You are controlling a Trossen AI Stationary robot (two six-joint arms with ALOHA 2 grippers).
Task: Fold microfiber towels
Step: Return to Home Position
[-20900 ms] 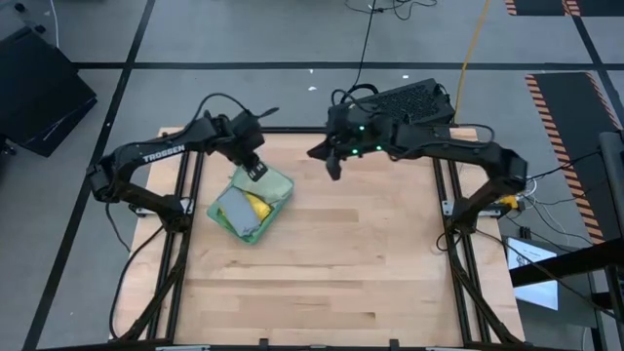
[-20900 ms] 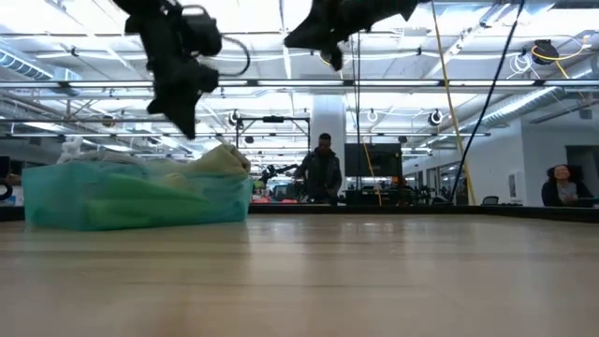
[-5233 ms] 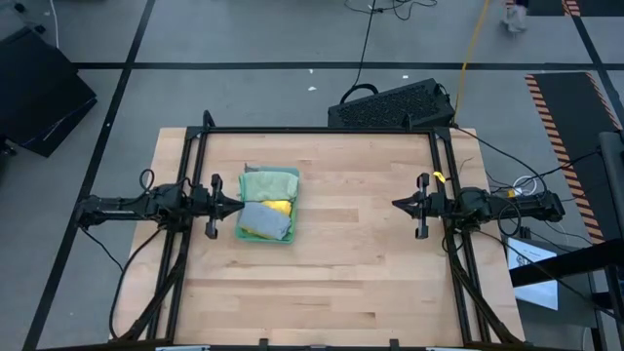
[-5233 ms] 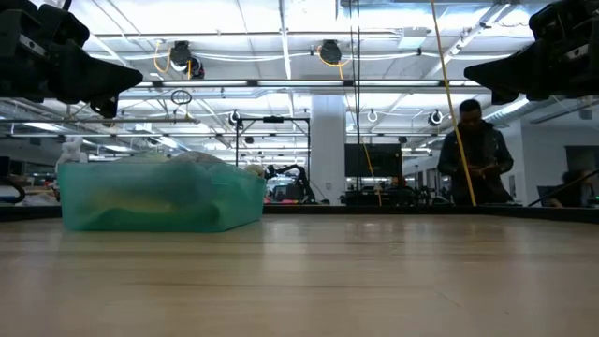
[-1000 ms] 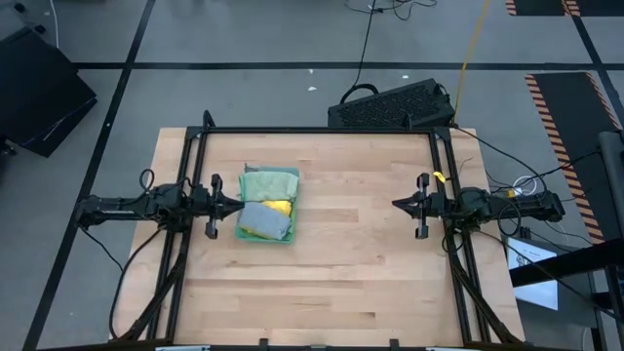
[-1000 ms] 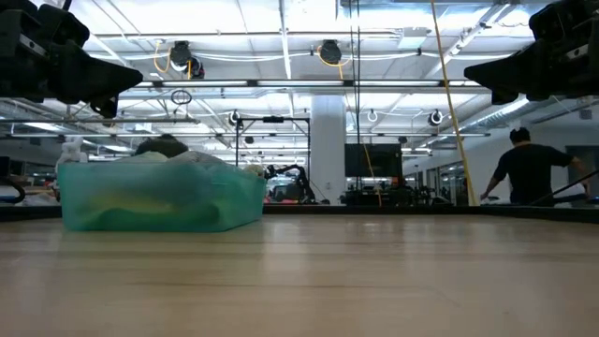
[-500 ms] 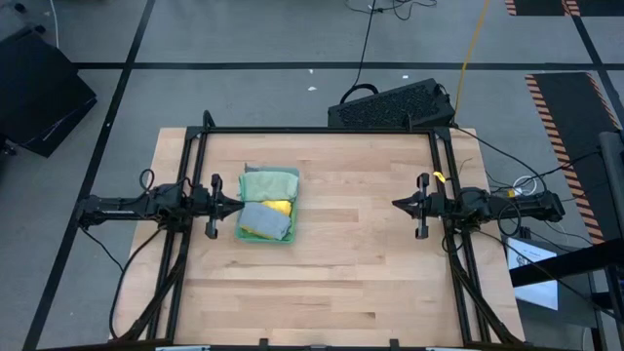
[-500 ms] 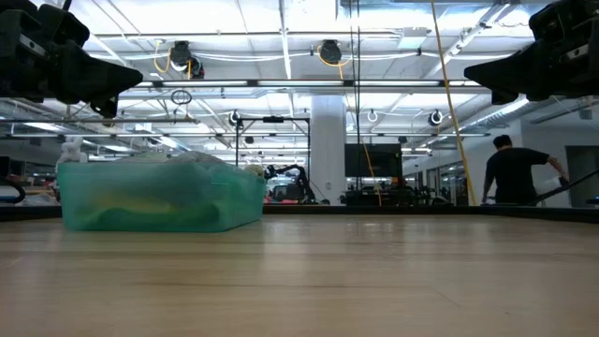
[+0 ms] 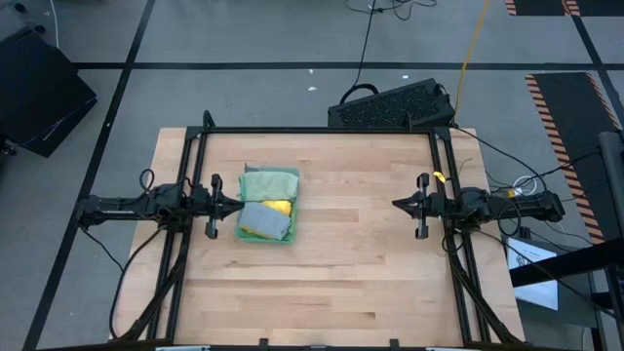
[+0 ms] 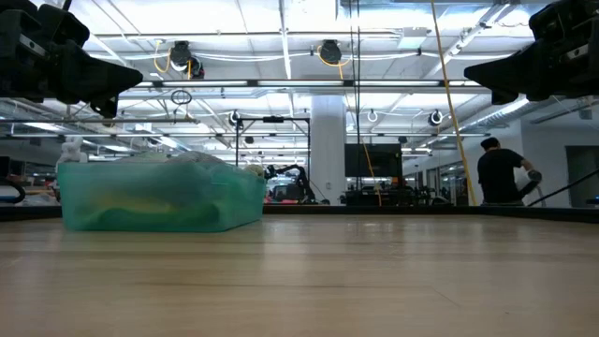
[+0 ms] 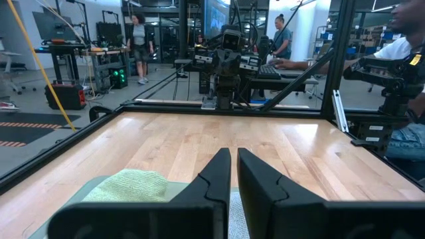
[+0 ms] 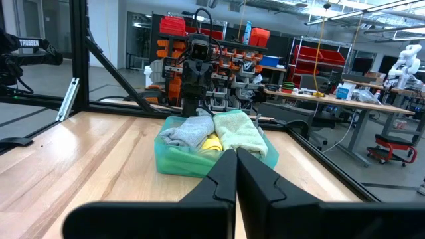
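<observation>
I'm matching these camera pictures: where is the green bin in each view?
High: green bin left of centre, beside the left gripper.
Low: at the left.
Left wrist: very near, partly hidden.
Right wrist: mid-picture, farther off.
Shared landmark: the wooden tabletop.

A translucent green plastic bin [image 10: 159,201] stands on the pale wooden tabletop [image 9: 341,283], just ahead of the left gripper [image 9: 240,204]. A flat black keyboard-like slab [image 9: 395,104] lies on the grey floor off the table, nearer the right gripper [image 9: 395,204]. Far behind stands a dark-shirted person [image 10: 501,173].
</observation>
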